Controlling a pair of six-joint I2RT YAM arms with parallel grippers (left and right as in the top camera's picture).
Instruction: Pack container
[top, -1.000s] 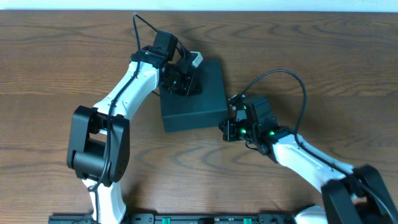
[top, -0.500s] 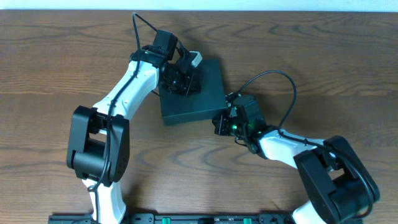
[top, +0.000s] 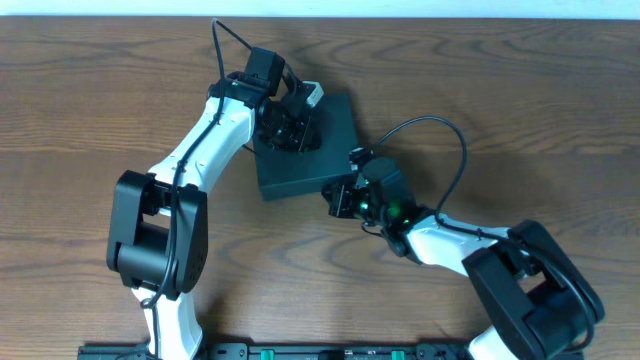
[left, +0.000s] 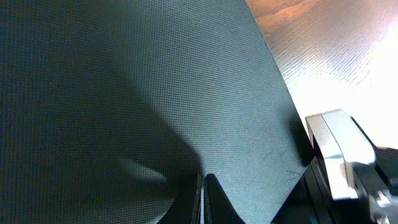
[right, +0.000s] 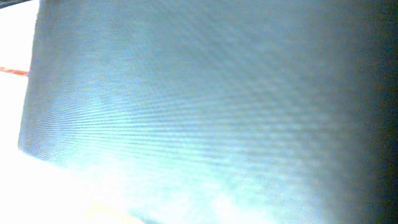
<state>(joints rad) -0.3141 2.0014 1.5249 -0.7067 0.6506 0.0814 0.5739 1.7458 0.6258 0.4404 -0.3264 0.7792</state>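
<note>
Right fingers (top: 338, 198) brought in against the dark teal-black matte rectangular cardboard box (top: 335, 150).
Just swung in to touch its near right corner, shut and empty, turning it slightly; left fingers (left: 217, 208), shut on nothing, pressed on the lid (left: 155, 81). Likely squaring a closed box, packing near done. One box, mid brown wooden desk (top: 520, 90); two sets of fingers; no loose goods visible.

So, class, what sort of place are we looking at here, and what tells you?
Probably a robotics lab test bench. A left arm and a right arm are mounted at a bare wooden table, and both are working on one dark container.
</note>
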